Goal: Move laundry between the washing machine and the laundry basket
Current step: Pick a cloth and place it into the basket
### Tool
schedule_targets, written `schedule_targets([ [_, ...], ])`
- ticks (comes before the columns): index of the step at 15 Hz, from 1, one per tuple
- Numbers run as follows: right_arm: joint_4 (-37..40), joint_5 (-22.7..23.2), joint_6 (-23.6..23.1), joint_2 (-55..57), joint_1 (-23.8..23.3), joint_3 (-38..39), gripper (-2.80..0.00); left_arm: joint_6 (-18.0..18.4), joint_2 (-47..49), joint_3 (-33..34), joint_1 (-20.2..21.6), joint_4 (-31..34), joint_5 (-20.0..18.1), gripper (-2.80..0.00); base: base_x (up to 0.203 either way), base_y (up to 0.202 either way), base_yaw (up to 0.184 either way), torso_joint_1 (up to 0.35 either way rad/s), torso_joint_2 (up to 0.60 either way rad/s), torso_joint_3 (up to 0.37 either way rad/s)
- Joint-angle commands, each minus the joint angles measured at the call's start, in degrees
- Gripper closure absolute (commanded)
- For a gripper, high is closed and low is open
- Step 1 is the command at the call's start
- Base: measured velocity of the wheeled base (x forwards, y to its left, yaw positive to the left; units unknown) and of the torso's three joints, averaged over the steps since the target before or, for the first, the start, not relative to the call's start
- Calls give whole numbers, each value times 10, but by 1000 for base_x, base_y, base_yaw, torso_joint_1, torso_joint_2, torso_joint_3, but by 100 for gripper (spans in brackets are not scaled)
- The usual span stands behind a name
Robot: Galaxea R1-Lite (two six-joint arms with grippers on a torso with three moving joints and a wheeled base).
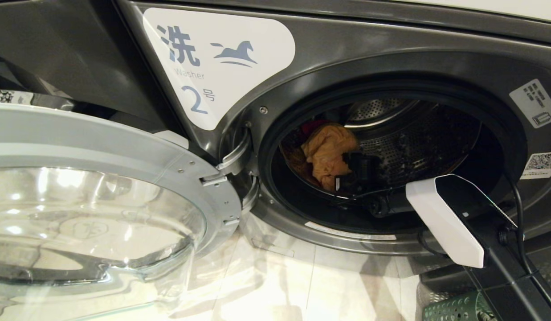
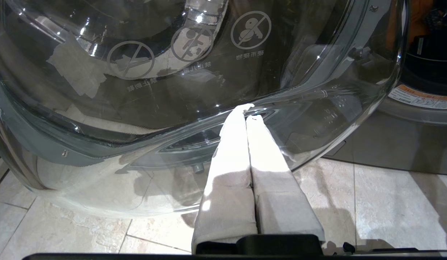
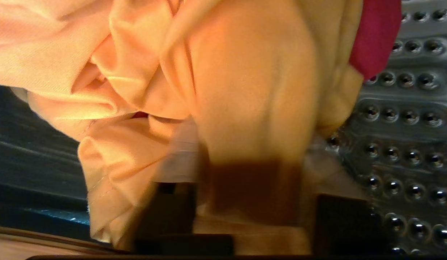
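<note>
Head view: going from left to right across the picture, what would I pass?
Open glass door → white washer label → door hinge → orange cloth in the drum → right tool reaching in at the cloth → right arm's white cover → QR sticker.

Shared laundry room or laundromat, judging by the fittings. Grey front-loading washing machine [image 1: 355, 49] labelled with a white numbered sticker [image 1: 213, 58] reading "Washer 2" beside a horse logo. QR-code labels [image 1: 541, 165] fixed on the right of the drum opening. Round glass-and-silver door [image 1: 101, 187] swung open to the left, printed with warning pictograms [image 2: 250, 29]. Perforated steel drum [image 1: 418, 138] containing an orange garment [image 1: 328, 154]. Pale tiled floor [image 1: 302, 285] below. Corner of a green perforated plastic basket [image 1: 453, 307] at near right.
</note>
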Motion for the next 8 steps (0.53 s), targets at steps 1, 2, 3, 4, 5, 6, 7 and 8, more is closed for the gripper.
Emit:
schedule_targets([
  [1, -2, -1, 0, -1, 1, -1, 0, 0, 1, 23, 0, 0, 0, 0, 0, 0, 0, 0, 0, 0],
  [2, -3, -1, 0, -2, 1, -1, 0, 0, 1, 23, 0, 0, 0, 0, 0, 0, 0, 0, 0, 0],
  [3, -6, -1, 0, -4, 1, -1, 0, 0, 1, 23, 0, 0, 0, 0, 0, 0, 0, 0, 0, 0],
  [4, -8, -1, 1, -9, 1, -1, 0, 0, 1, 23, 0, 0, 0, 0, 0, 0, 0, 0, 0, 0],
  [5, -20, -1, 0, -15, 2, -1, 0, 0, 1, 23, 0, 0, 0, 0, 0, 0, 0, 0, 0, 0],
  [6, -37, -3, -1, -16, 3, -1, 0, 0, 1, 23, 0, 0, 0, 0, 0, 0, 0, 0, 0, 0],
  [7, -54, -4, -3, -17, 4, 0, 0, 0, 1, 23, 0, 0, 0, 0, 0, 0, 0, 0, 0, 0],
  [8, -69, -7, -3, -21, 5, 0, 0, 0, 1, 23, 0, 0, 0, 0, 0, 0, 0, 0, 0, 0],
])
